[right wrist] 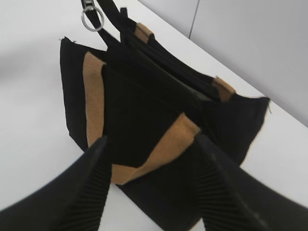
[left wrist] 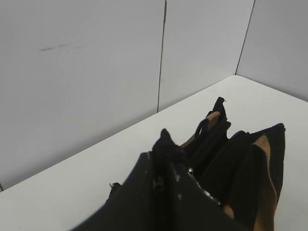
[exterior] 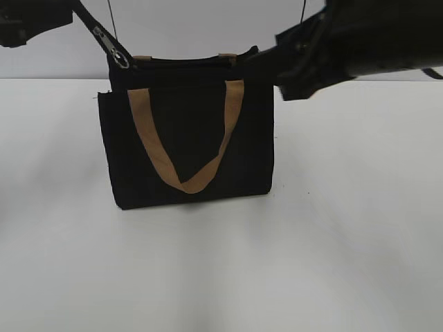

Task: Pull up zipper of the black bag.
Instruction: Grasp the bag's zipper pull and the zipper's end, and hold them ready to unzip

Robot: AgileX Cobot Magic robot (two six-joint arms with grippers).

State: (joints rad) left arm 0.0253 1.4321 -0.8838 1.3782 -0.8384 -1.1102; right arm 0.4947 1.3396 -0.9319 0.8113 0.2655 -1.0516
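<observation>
Near counter's back edge | left gripper (left wrist: 168, 163) clamped on zipper (exterior: 111, 43) tail | right gripper (right wrist: 151, 159) apart | risk: black bag (exterior: 187, 138) tips, unbraced.

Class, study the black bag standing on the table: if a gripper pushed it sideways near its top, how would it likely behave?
The black bag is probably soft: its front handle droops in a slack V. It stands upright, taller than deep in the right wrist view, so a top push may tip or crumple it. Weight cannot be judged.

White table (exterior: 360, 228) meets pale grey wall panels (left wrist: 82, 72) split by thin dark seams (left wrist: 161, 55)
</observation>
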